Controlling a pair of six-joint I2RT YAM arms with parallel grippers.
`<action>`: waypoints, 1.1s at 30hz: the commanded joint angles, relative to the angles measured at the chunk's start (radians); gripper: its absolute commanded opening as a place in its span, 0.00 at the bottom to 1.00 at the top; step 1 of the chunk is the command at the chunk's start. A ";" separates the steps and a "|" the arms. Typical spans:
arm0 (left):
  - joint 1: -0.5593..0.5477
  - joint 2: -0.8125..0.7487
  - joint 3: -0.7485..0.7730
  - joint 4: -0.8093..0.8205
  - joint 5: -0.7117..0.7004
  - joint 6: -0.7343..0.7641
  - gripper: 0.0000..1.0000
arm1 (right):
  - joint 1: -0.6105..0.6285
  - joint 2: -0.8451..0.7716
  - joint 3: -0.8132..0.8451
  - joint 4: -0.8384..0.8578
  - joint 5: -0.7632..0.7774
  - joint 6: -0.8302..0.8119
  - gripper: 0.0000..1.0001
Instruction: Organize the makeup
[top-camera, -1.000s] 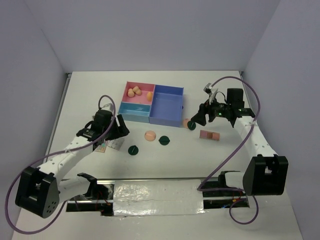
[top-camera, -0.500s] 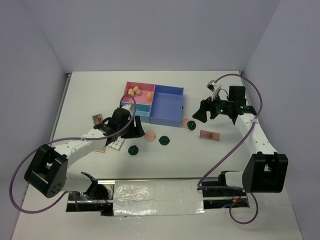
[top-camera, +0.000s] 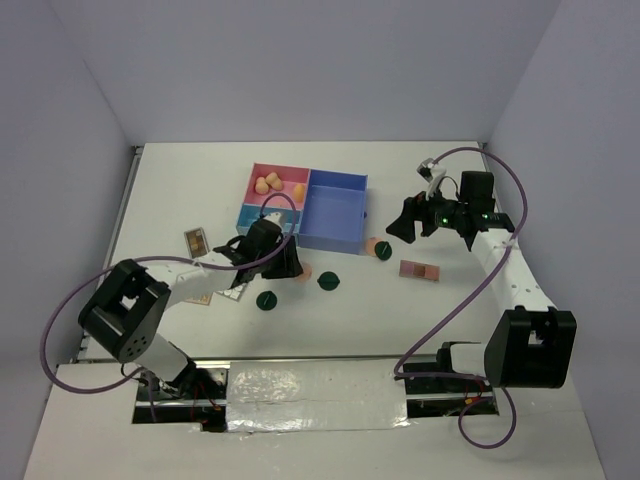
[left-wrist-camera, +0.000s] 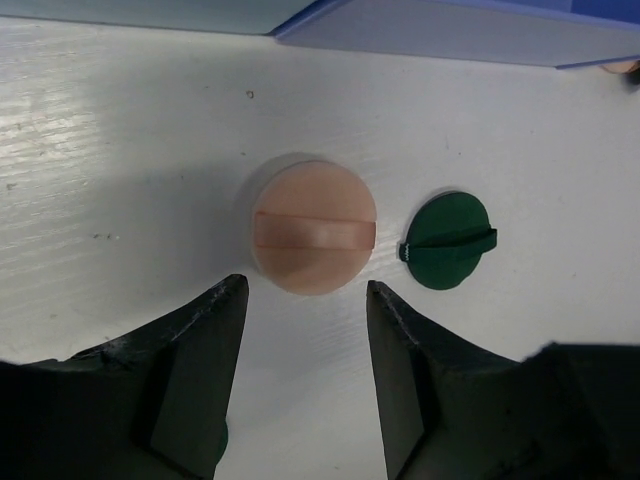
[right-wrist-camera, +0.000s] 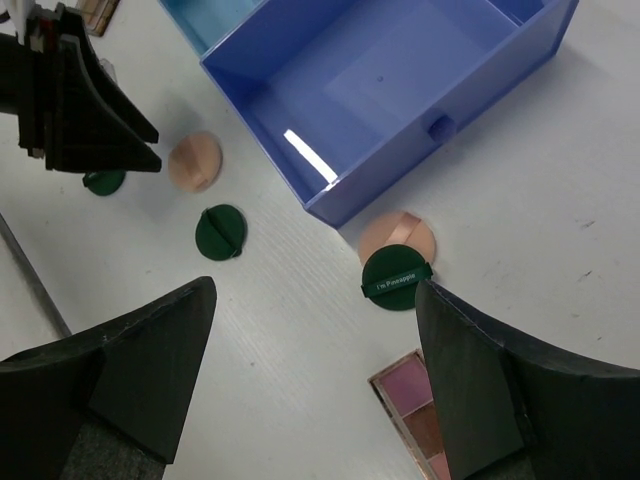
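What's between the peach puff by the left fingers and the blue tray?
Nothing, just bare white table between the peach puff and blue tray, shown in the left wrist view.

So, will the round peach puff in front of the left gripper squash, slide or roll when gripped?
The peach puff lies flat, a band across its top, so it probably will not roll. It looks soft and padded, so it may squash in the closing left gripper. On the smooth white table it could slide if pushed.
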 joint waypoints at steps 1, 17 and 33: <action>-0.034 0.049 0.057 0.039 -0.043 -0.013 0.63 | -0.009 -0.023 -0.010 0.049 -0.027 0.014 0.87; -0.112 0.191 0.160 -0.094 -0.228 0.036 0.54 | -0.020 -0.028 -0.028 0.062 -0.041 0.020 0.87; -0.143 0.091 0.139 -0.052 -0.185 0.074 0.08 | -0.027 -0.030 -0.033 0.064 -0.039 0.019 0.86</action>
